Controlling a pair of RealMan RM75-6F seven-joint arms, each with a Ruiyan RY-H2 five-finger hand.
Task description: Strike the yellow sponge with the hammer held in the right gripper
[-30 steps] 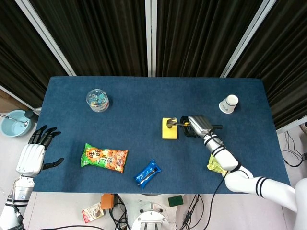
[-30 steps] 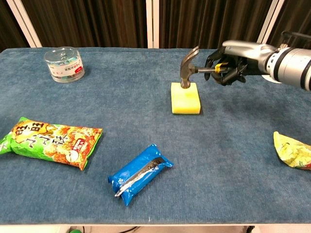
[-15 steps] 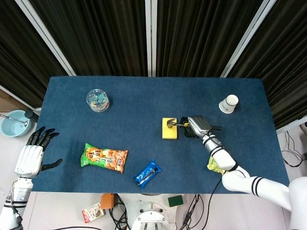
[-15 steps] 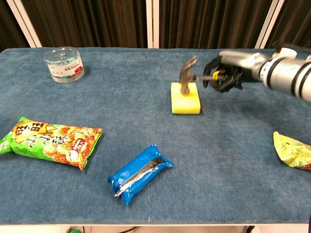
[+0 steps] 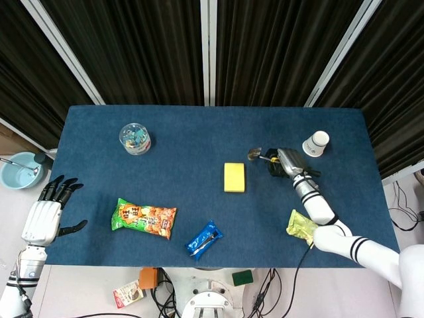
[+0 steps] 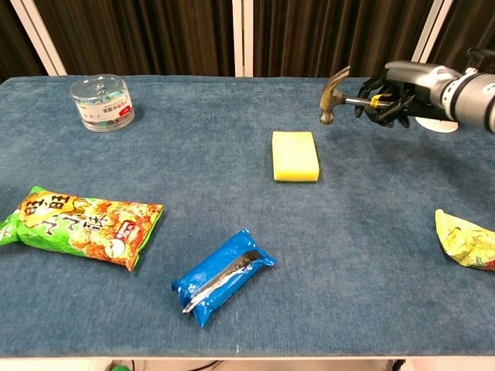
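The yellow sponge (image 5: 234, 177) (image 6: 295, 155) lies flat near the middle of the blue table. My right hand (image 5: 286, 163) (image 6: 393, 89) grips the handle of a small hammer (image 5: 260, 156) (image 6: 337, 92), whose metal head hangs in the air to the right of the sponge and above the cloth, apart from it. My left hand (image 5: 46, 211) hovers off the table's left front corner with its fingers spread and nothing in it; the chest view does not show it.
A green snack bag (image 5: 144, 218) (image 6: 76, 225) and a blue packet (image 5: 203, 239) (image 6: 222, 276) lie at the front. A clear round tub (image 5: 134, 138) (image 6: 102, 101) sits back left, a white cup (image 5: 316, 143) back right, a yellow bag (image 5: 301, 225) (image 6: 466, 239) front right.
The hammer head rested on the sponge's far end earlier; my right hand has lifted it and drawn it off to the right. The left hand has barely moved.
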